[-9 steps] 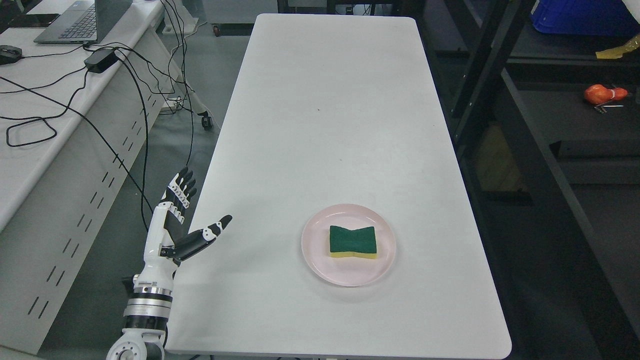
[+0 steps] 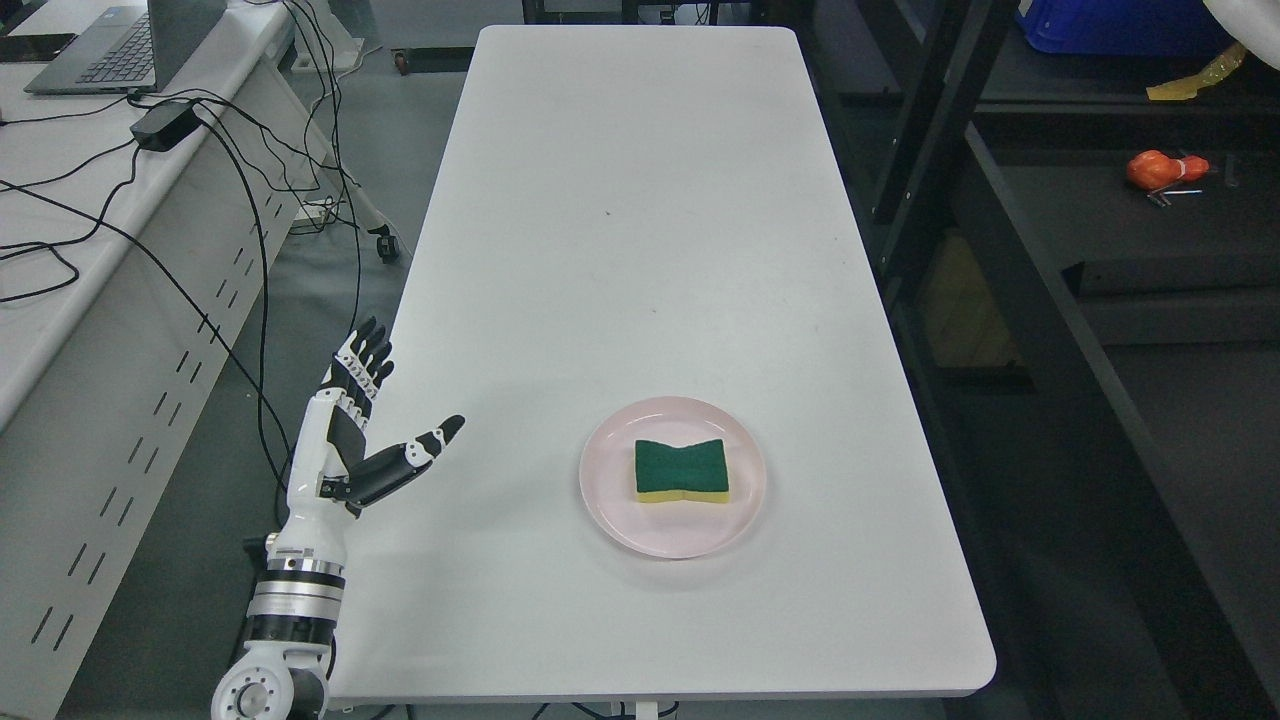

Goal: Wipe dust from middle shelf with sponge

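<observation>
White table [image 2: 620,200] fills the view, which has slid a little since half a second ago: the camera moved, not the things. At eight o'clock the left hand [image 2: 350,450] hovers by the table's edge, fingers spread, holding nothing. Near five o'clock of centre the sponge [image 2: 681,470] lies untouched on the pink plate [image 2: 610,500]. Dark shelving [image 2: 1010,250] stands at three o'clock; pickup seems not yet begun.

Sponge [image 2: 681,468] on plate [image 2: 610,500]; left robot hand [image 2: 350,440] empty, fingers spread.

White table [image 2: 640,200] centre; white desk [image 2: 60,250] left; dark shelving [image 2: 1000,250] right; grey floor [image 2: 300,250].
</observation>
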Controlling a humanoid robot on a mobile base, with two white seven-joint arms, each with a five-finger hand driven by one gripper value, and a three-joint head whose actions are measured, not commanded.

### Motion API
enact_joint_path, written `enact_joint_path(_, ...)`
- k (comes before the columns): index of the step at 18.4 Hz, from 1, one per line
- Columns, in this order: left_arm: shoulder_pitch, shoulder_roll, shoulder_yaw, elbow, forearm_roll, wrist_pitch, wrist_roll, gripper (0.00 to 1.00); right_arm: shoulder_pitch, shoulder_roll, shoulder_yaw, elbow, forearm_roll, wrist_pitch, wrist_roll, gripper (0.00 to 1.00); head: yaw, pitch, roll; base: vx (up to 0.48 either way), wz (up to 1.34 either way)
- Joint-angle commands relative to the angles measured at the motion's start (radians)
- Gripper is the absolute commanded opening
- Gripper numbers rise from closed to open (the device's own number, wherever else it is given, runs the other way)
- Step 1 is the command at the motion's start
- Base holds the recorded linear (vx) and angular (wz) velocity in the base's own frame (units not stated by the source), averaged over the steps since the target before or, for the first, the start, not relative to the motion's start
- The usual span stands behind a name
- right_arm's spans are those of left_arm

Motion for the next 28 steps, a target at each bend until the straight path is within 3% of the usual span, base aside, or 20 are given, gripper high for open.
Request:
enact_joint_path(1, -0.034, 0.099, -0.036, 0.007, -0.032, -0.012, -0.129, 0.98, 0.000, -0.017, 0.000, -0.017, 0.000, 0.001, 0.000, 1.00, 0.0000, 0.000, 0.000, 0.000, 0.00)
enact_joint_path(6, -0.230, 0.123, -0.067, 0.149, -0.507, -0.021, -0.275, 0.97, 0.000, -0.017, 0.000, -0.017, 0.000, 0.001, 0.000, 1.00, 0.0000, 0.000, 0.000, 0.000, 0.00)
enact_joint_path(10, -0.449, 0.205, -0.250, 0.310, -0.785, -0.232, -0.331, 0.94, 0.000, -0.017, 0.000, -0.017, 0.000, 0.001, 0.000, 1.00, 0.0000, 0.000, 0.000, 0.000, 0.00)
enact_joint_path(12, -0.520, 0.218, -0.369, 0.340, -0.891, -0.285, -0.337, 0.94, 0.000, -0.017, 0.000, -0.017, 0.000, 0.001, 0.000, 1.00, 0.0000, 0.000, 0.000, 0.000, 0.00)
enact_joint_path(15, -0.534, 0.204, -0.521, 0.332, -0.957, -0.289, -0.390, 0.94, 0.000, -0.017, 0.000, -0.017, 0.000, 0.001, 0.000, 1.00, 0.0000, 0.000, 0.000, 0.000, 0.00)
enact_joint_path(19, -0.535, 0.172, -0.625, 0.333, -0.997, -0.291, -0.395, 0.94, 0.000, -0.017, 0.000, -0.017, 0.000, 0.001, 0.000, 1.00, 0.0000, 0.000, 0.000, 0.000, 0.00)
enact_joint_path(25, -0.540, 0.101, -0.720, 0.337, -1.034, -0.291, -0.433, 0.93, 0.000, -0.017, 0.000, -0.017, 0.000, 0.001, 0.000, 1.00, 0.0000, 0.000, 0.000, 0.000, 0.00)
enact_joint_path(28, -0.531, 0.089, -0.716, 0.337, -1.034, -0.289, -0.473, 0.87, 0.000, -0.017, 0.000, -0.017, 0.000, 0.001, 0.000, 1.00, 0.0000, 0.000, 0.000, 0.000, 0.00)
